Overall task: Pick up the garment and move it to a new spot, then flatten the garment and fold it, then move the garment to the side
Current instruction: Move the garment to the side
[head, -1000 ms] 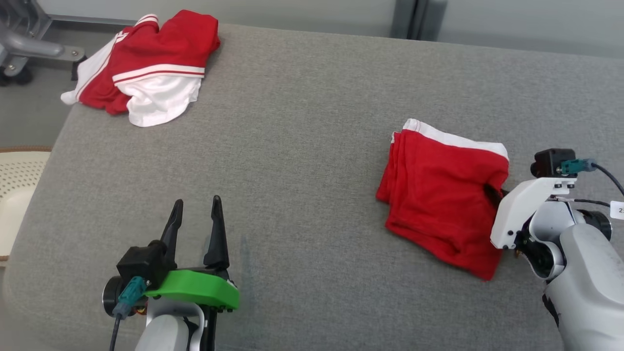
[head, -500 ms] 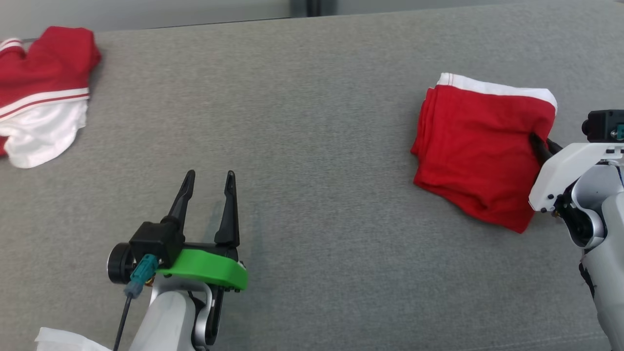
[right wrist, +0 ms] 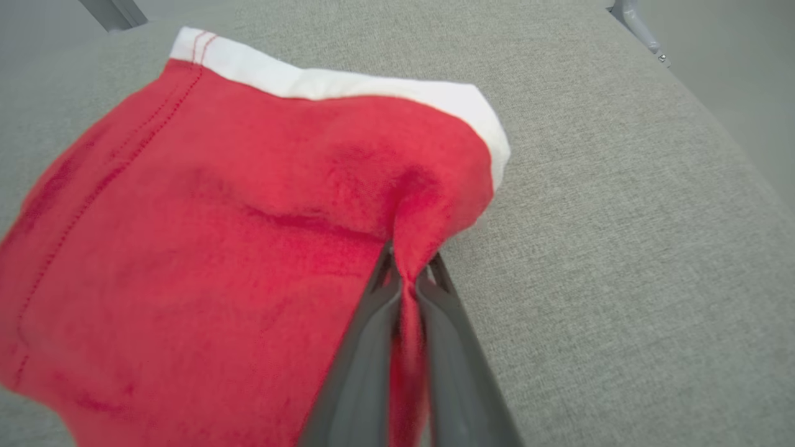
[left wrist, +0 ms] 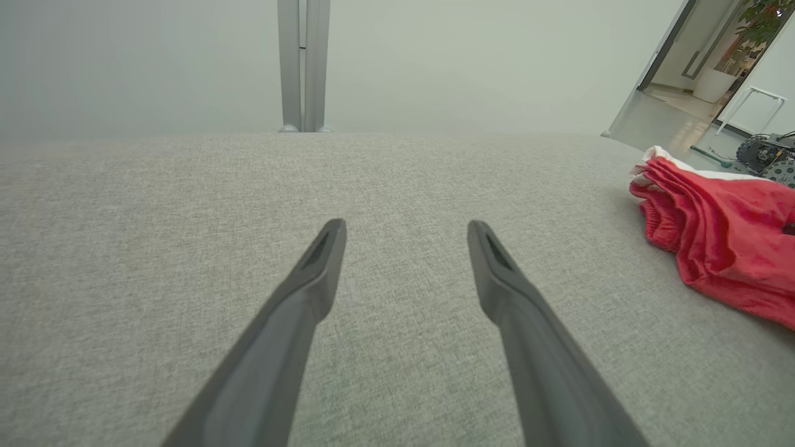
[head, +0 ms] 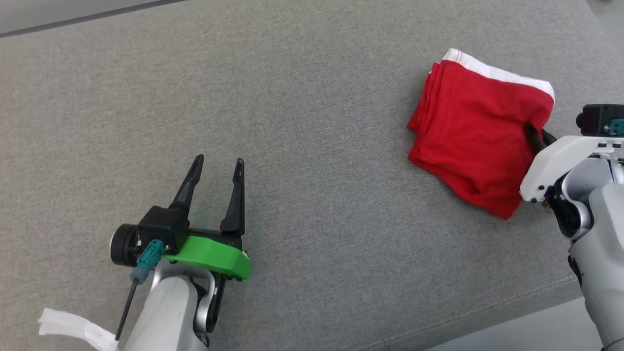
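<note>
**Item 1: garment** point(head: 475, 131). Red knit with a white band point(head: 502, 75) along its far edge, folded into a thick, roughly rectangular stack. The layered fold edges face away from the right arm. It lies on a grey upholstered cushion point(head: 292, 97). One part on the near right side is drawn up into a small peak.

**Item 2: right gripper** point(head: 534, 139). Reaches into the garment's right side. The long dark fingers are drawn nearly together, pinching a ridge of red cloth between them.

**Item 3: left gripper** point(head: 219, 161). Well to the left of the garment, low over bare cushion. Its fingers are spread wide and carry nothing.

**Item 4: white strip** point(head: 73, 329). Sits beside the left forearm, far from the garment. What it is cannot be told.

**Progress (judged).** Flattening and folding look finished, since the garment is a compact stack. The step in hand appears to be the last one, carrying it aside. What seems left is settling it flat and letting go of the pinch.

**Edges and room.**
- The cushion's seamed front edge runs just on the robot's side of the garment, with pale floor point(head: 526, 331) beyond it.
- The cushion's right-hand edge is also near the garment, so little surface remains that way.
- To the garment's left a broad bare stretch of cushion reaches to the left gripper, with nothing lying between them.
- Moving the garment further right or nearer the robot risks it hanging over an edge.
</note>
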Robot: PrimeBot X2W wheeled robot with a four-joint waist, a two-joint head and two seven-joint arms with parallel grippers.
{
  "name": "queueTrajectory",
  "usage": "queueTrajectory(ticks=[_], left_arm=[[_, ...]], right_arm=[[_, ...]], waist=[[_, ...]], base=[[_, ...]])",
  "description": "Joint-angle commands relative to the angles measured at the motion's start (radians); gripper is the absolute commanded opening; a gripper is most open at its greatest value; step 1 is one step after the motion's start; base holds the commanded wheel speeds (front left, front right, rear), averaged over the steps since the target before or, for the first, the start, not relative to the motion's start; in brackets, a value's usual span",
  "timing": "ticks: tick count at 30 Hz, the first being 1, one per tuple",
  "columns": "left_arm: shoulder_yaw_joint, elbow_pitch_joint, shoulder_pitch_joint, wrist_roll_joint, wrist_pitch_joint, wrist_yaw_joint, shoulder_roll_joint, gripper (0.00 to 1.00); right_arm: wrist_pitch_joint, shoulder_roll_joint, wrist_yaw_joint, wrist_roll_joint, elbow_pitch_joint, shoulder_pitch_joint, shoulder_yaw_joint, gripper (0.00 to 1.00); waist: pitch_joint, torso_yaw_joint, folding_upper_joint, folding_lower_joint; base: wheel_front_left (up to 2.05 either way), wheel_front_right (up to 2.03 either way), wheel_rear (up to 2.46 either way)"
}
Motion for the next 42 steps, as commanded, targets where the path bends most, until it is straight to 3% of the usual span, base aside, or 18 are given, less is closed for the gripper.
queueTrajectory(ticks=[1, 15, 29, 30, 31, 32, 42], left_arm=[[0.004, -0.006, -0.01, 0.005, 0.0, 0.0, 0.011, 1.0], [0.026, -0.063, 0.0, 0.007, 0.0, 0.02, 0.032, 1.0], [0.018, -0.101, 0.003, 0.003, 0.0, 0.027, 0.032, 1.0], [0.018, -0.101, 0.001, 0.003, 0.0, 0.028, 0.032, 1.0], [0.018, -0.101, 0.0, 0.004, 0.0, 0.029, 0.032, 1.0], [0.017, -0.099, -0.002, 0.005, 0.0, 0.029, 0.033, 1.0], [0.015, -0.081, -0.009, 0.0, -0.001, 0.034, 0.032, 1.0]], right_arm=[[-0.012, -0.009, -0.001, -0.011, 0.012, -0.026, 0.003, 0.0], [-0.031, -0.181, -0.001, -0.137, 0.191, -0.23, 0.021, 0.0], [-0.062, -0.335, -0.001, -0.278, 0.296, -0.343, -0.087, 0.0], [-0.079, -0.337, -0.001, -0.296, 0.299, -0.351, -0.092, 0.27], [-0.093, -0.339, -0.001, -0.309, 0.304, -0.356, -0.103, 0.47], [-0.109, -0.336, -0.001, -0.328, 0.312, -0.362, -0.119, 1.0], [-0.248, -0.228, -0.001, -0.469, 0.326, -0.394, -0.184, 1.0]], waist=[[0.013, 0.019, 0.0, 0.0], [0.081, 0.161, 0.0, 0.0], [0.129, 0.225, 0.0, 0.0], [0.131, 0.227, 0.0, 0.0], [0.132, 0.227, 0.0, 0.0], [0.133, 0.228, 0.0, 0.0], [0.107, 0.215, 0.0, 0.0]], base=[[0.0, 0.0, 0.0], [0.0, 0.0, 0.0], [0.0, 0.0, 0.0], [0.0, 0.0, 0.0], [0.0, 0.0, 0.0], [0.0, 0.0, 0.0], [0.0, 0.0, 0.0]])
